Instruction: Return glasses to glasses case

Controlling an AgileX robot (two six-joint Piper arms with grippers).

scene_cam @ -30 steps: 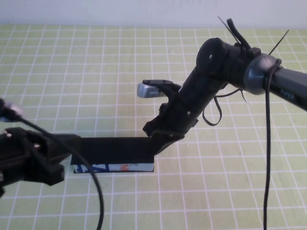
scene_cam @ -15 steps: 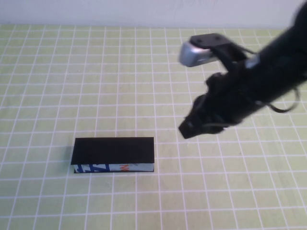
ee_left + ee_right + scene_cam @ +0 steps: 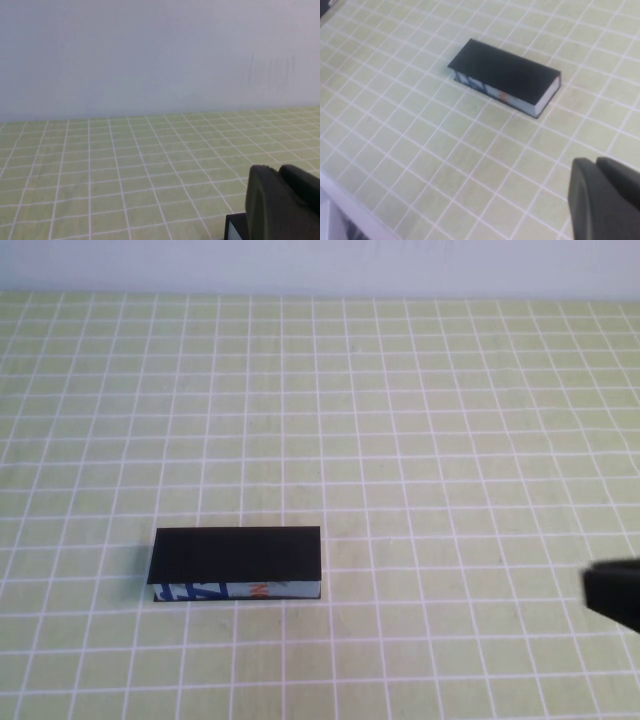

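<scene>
Case: glasses case (image 3: 237, 563), closed, black lid up, lying flat on bench (image 3: 420, 420) toward near-left of centre in high view; long side runs across the view. Front side light blue w/ dark blue and orange marks, faces the robot. Also seen in right wrist view (image 3: 504, 77), whole box, lid shut, white-ish end face showing.

Glasses: not visible in any view; presumably inside shut case, but can't confirm.

Bench: yellow-green mat w/ white grid lines; pale wall (image 3: 150, 55) behind far edge.

Left tool (image 3: 282, 205): dark body only, low corner of left wrist view, above the mat, a small pale-faced dark corner just beside it, poss. the case. Doesn't show in high view. Fingers open or closed: cannot tell.

Right tool (image 3: 605, 200): dark body at corner of right wrist view, well apart from case, nothing seen held. Dark block (image 3: 615, 595) at right edge of high view, prob. part of right arm. Fingers: cannot tell.
</scene>
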